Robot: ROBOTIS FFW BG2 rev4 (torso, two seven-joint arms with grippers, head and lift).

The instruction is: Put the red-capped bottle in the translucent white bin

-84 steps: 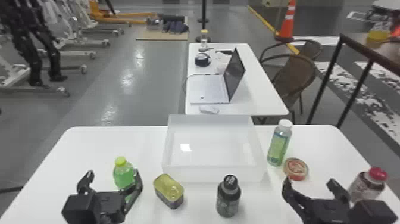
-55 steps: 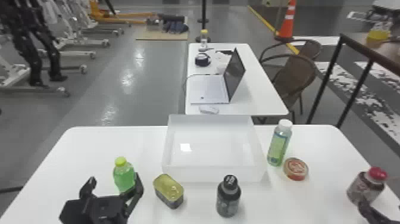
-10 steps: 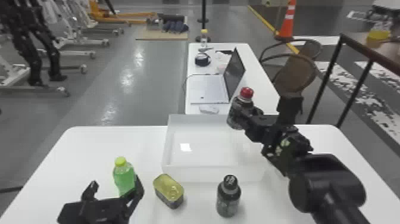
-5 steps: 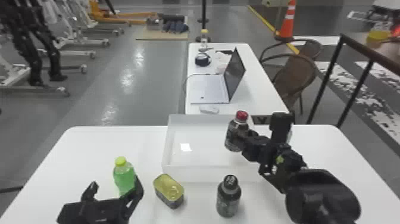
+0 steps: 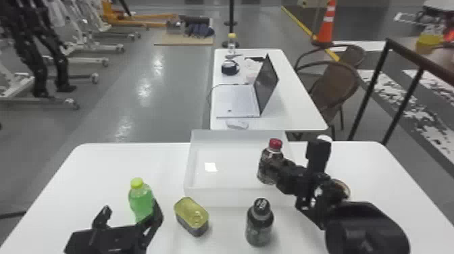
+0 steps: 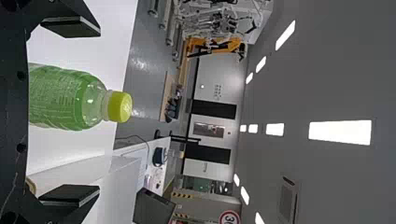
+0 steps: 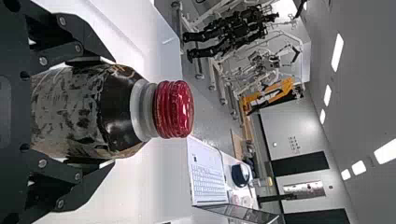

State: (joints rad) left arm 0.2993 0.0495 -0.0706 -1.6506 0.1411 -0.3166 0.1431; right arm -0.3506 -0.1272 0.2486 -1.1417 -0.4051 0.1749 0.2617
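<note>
In the head view my right gripper [image 5: 278,169] is shut on the red-capped bottle [image 5: 266,165], which stands nearly upright over the right part of the translucent white bin [image 5: 236,197]. Whether its base touches the bin floor I cannot tell. From the right wrist view, the fingers of my right gripper [image 7: 100,112] press both sides of the red-capped bottle [image 7: 116,112] below its cap. My left gripper [image 5: 130,212] is parked at the front left, open. In the left wrist view, the open left gripper [image 6: 72,112] has a green bottle between and beyond its fingers, apart from them.
Near the left gripper stands the green bottle [image 5: 140,201]. A tin [image 5: 192,216] and a dark bottle [image 5: 259,224] are in front of the bin. Behind the right arm are a white-capped bottle [image 5: 325,138] and a round tin [image 5: 342,188]. A laptop [image 5: 238,101] lies on the table behind.
The right gripper took hold of the red-capped bottle at the table's right and carried it left over the bin. Over the last second it moved lower and slightly left. The left arm stayed nearly still.
</note>
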